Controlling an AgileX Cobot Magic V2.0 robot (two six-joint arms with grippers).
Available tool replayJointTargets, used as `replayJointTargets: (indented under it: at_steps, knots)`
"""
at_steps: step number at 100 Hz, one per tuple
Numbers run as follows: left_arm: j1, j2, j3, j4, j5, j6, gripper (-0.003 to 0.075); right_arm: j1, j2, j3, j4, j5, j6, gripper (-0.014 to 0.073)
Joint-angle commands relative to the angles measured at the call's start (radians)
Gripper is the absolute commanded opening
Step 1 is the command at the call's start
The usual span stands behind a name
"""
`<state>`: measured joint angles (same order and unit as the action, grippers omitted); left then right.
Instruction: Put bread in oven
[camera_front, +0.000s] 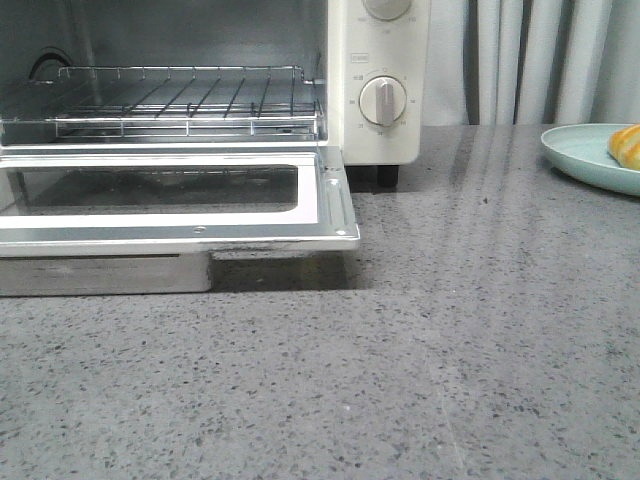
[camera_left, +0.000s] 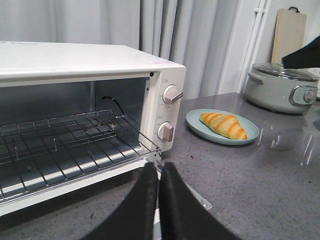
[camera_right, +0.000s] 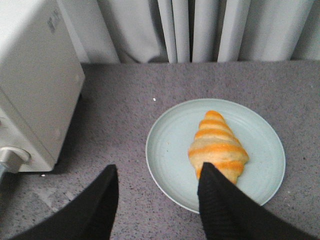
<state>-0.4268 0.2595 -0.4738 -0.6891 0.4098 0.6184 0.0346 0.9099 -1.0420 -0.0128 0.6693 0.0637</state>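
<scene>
The bread (camera_right: 218, 146), a golden croissant with pale stripes, lies on a pale blue plate (camera_right: 170, 145); it also shows in the left wrist view (camera_left: 223, 125) and at the front view's right edge (camera_front: 626, 146). The cream-white oven (camera_left: 100, 65) stands with its glass door (camera_front: 170, 195) folded down and its wire rack (camera_front: 180, 100) bare. My right gripper (camera_right: 159, 172) is open above the plate's near rim, one fingertip in front of the bread's end, holding nothing. My left gripper (camera_left: 154, 170) is shut and empty, above the door's corner.
A grey lidded pot (camera_left: 280, 87) and a wooden board (camera_left: 289, 30) stand behind the plate (camera_left: 222, 127). Grey curtains (camera_front: 540, 60) hang at the back. The oven's dials (camera_front: 383, 100) face forward. The speckled grey counter (camera_front: 450, 350) spreads between oven and plate.
</scene>
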Motion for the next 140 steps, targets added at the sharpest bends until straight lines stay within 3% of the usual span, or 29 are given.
replayJointTargets:
  at_steps: [1,41,87,120,140]
  knots:
    - [0.001,0.009,-0.033,-0.02,-0.045,-0.001,-0.0021,0.001,0.091,-0.066,-0.068,-0.024,-0.003,0.0347]
    - [0.001,0.009,-0.033,-0.031,0.051,-0.001,-0.0021,-0.001,0.377,-0.086,-0.349,-0.017,0.155,0.0346]
    - [0.001,0.009,-0.033,-0.061,0.067,-0.001,-0.0021,-0.078,0.539,-0.086,-0.344,-0.033,0.185,0.0346]
    - [0.001,0.009,-0.033,-0.061,0.067,-0.001,-0.0022,-0.089,0.633,-0.086,-0.211,-0.036,0.185,0.0316]
    - [0.001,0.009,-0.033,-0.061,0.076,-0.001,-0.0022,-0.089,0.665,-0.086,-0.204,-0.034,0.185,0.0316]
